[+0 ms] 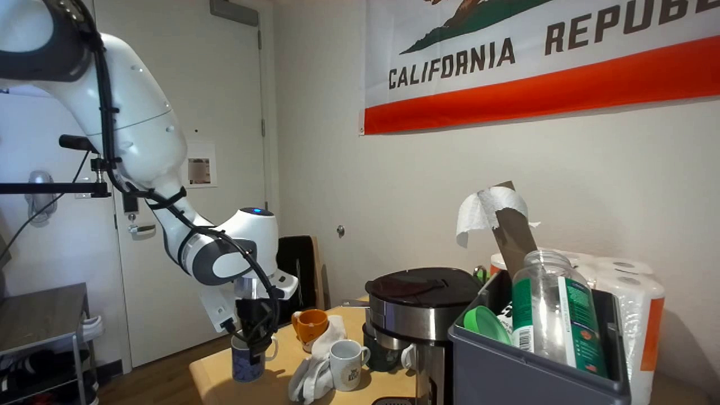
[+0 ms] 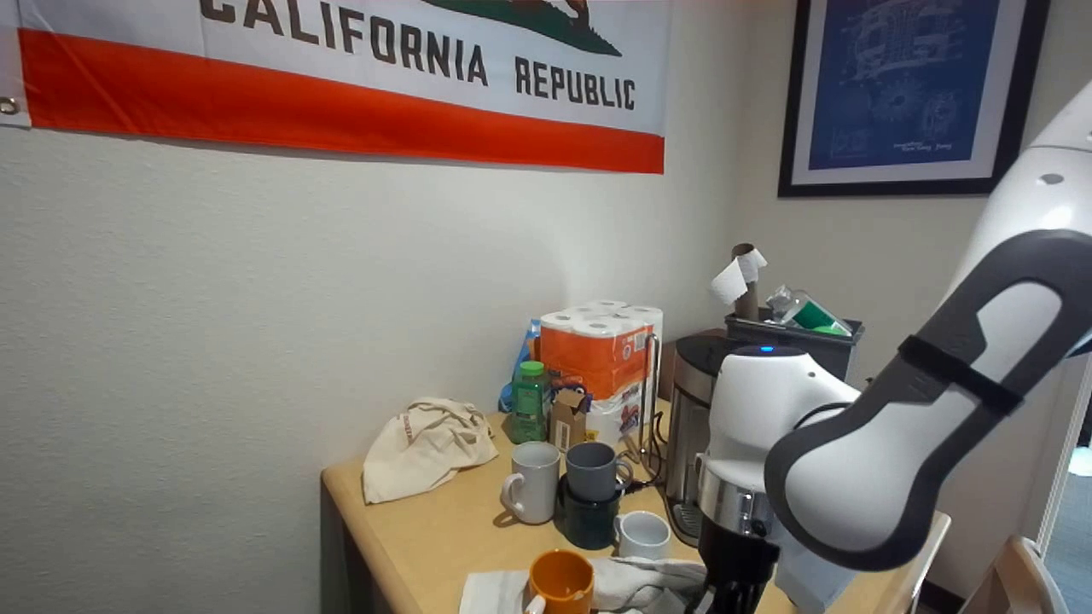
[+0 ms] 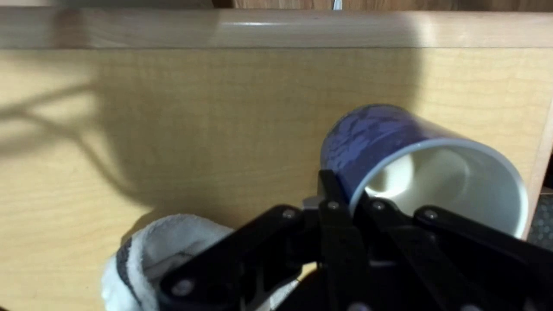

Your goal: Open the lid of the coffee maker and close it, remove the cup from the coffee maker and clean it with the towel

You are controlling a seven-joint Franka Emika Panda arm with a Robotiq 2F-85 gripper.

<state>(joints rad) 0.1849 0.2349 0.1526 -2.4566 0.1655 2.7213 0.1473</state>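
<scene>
A blue patterned cup with a white inside is upright at the table's corner in an exterior view; I cannot tell whether its base touches the table. My gripper is shut on the cup's wall in the wrist view, one finger inside, one outside. It points down from above. The white-grey towel lies bunched on the table beside it, also in the wrist view. The steel coffee maker stands farther along, its dark lid down. It also shows in an exterior view, partly hidden by the arm.
An orange mug and a white mug stand by the towel. Grey mugs and a dark mug stand nearby. A grey bin is close to the coffee maker. The table edge runs near the cup.
</scene>
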